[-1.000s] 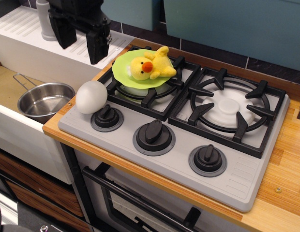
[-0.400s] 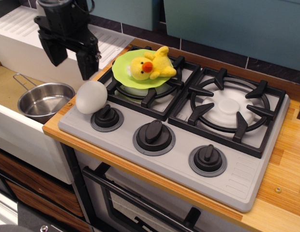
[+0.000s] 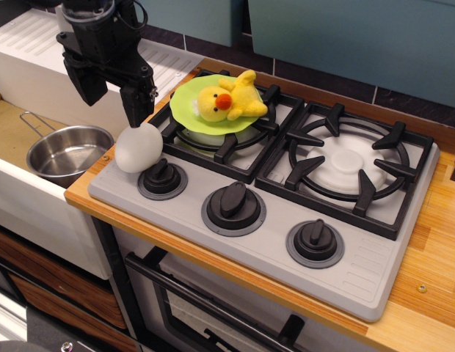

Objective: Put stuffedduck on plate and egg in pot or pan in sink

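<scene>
With spread, empty black fingers (image 3: 112, 97) poised off-centre over the smooth white egg (image 3: 139, 147) at frame left, risks nudging it off the grey stovetop (image 3: 286, 271), missing the shiny steel saucepan (image 3: 68, 153).

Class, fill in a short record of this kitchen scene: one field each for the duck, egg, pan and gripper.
stuffedduck: lying on the green plate, over the rear-left burner
egg: on the stove's front-left corner, beside a knob, not in the pan
pan: in the sink, empty
gripper: jaws open, just above the egg, one finger close to its top
</scene>
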`<state>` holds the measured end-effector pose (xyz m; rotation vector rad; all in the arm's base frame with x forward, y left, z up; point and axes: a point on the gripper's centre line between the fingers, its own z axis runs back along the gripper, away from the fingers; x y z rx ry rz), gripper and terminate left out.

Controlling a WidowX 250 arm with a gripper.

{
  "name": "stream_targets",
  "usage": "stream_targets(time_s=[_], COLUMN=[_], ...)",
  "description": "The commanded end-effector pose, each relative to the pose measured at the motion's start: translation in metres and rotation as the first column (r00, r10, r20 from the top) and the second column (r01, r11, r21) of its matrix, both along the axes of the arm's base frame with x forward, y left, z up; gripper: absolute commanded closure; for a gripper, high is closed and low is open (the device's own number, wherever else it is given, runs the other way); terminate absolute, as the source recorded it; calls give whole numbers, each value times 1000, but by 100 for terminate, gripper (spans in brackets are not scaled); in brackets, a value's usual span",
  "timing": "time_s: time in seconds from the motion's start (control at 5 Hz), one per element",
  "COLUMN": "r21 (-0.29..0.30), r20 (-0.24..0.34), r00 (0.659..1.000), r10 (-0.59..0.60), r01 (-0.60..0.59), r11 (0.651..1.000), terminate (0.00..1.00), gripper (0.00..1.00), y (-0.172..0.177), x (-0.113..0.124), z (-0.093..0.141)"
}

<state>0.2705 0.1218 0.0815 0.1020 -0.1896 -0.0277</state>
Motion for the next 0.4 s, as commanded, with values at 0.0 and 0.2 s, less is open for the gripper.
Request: stream_targets(time_s=[0.0,0.2], r21=[-2,-6], r20=[45,53], r00=[999,999], r10=[-2,-1], r01=[2,1], r11=[1000,1000], terminate=[0,0], gripper=[0,0], y=[-2,-4], x=[11,12], z=[1,-6])
